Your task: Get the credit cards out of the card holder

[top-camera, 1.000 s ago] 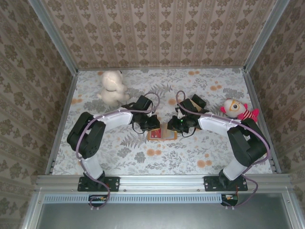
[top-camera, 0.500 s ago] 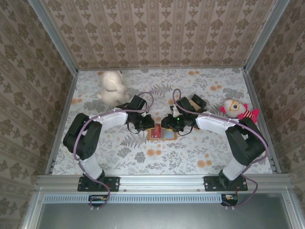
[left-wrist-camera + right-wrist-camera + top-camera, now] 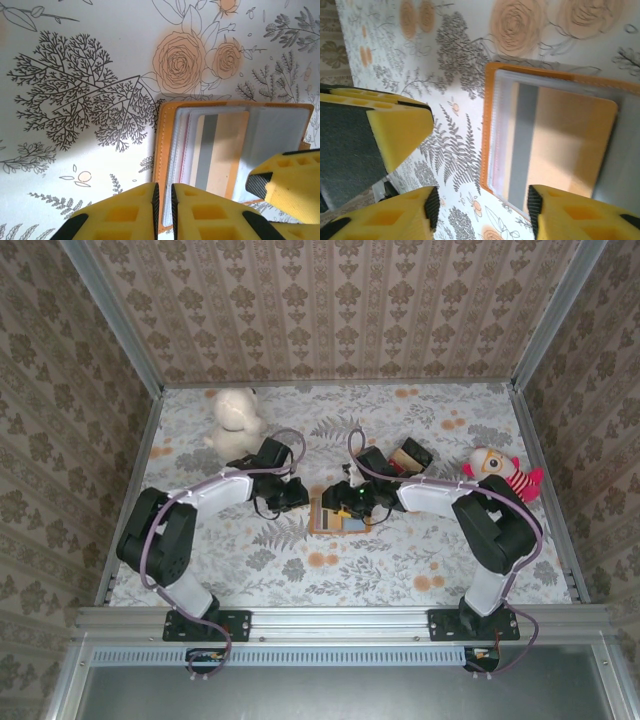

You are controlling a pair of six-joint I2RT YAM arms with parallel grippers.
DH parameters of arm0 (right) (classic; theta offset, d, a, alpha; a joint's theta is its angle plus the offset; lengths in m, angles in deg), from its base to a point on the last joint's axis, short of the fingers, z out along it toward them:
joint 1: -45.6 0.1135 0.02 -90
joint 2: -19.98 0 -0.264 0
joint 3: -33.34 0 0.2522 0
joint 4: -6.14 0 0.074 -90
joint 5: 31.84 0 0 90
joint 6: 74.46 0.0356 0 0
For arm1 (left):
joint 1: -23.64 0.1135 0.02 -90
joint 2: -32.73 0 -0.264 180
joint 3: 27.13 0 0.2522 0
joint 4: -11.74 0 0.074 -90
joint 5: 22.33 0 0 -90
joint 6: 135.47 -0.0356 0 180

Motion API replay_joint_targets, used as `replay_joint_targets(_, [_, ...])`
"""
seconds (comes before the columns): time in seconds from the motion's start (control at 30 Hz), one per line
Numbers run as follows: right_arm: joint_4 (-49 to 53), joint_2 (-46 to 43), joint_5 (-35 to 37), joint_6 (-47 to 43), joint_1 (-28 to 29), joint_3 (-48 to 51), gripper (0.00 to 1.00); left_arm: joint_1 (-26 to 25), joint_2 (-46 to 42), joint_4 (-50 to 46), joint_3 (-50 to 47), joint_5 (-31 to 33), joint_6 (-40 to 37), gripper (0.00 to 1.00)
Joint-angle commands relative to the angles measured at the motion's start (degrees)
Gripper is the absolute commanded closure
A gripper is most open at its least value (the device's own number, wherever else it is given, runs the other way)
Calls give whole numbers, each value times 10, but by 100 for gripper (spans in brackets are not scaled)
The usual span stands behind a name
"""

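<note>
At the far left of the floral worktop [image 3: 420,560] a white plush toy [image 3: 236,425] is sitting near the back wall. The left arm is reaching in from its base toward the middle. The left tool [image 3: 164,192] is hanging low over the cloth with its jaws narrow, the black pads leaving only a thin slit between them. It is sitting right at the left rim of the card holder [image 3: 165,150]. Whether it is pinching that orange rim, I cannot tell.

The card holder is lying open and flat near the middle of the worktop, between the two tools, with its blue-grey pocket pages facing up inside the orange-tan border. A credit card [image 3: 222,150] is sitting in the top clear pocket, showing a tan face with a grey stripe down one side. A thin pink edge is peeking out from under the pages beside it.

The right tool [image 3: 480,200] is hovering over the holder with its jaws standing wide, a corner of the holder lying in the gap between them, and it is gripping nothing. One of its yellow fingers is reaching over the right-hand page in the left wrist view.

Farther right, a brown dark-topped block [image 3: 411,456] is lying behind the right arm. A round-faced doll [image 3: 500,470] in red and white is resting near the right wall.
</note>
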Motion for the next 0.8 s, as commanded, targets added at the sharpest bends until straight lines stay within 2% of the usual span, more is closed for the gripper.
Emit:
replay_joint_targets(0.0, [-7, -27, 22, -4, 1, 10, 44, 3, -22, -12, -10, 1, -10, 82])
replay_joint_targets(0.2, [46, -49, 89, -13, -7, 20, 50, -9, -9, 19, -1, -47, -7, 85])
replay_joint_targets(0.47, [50, -12, 87, 2, -8, 17, 69, -35, 53, 23, 24, -48, -9, 90])
replay_joint_targets(0.77, [73, 9, 110, -4, -8, 9, 76, -38, 80, 25, 32, -48, -10, 96])
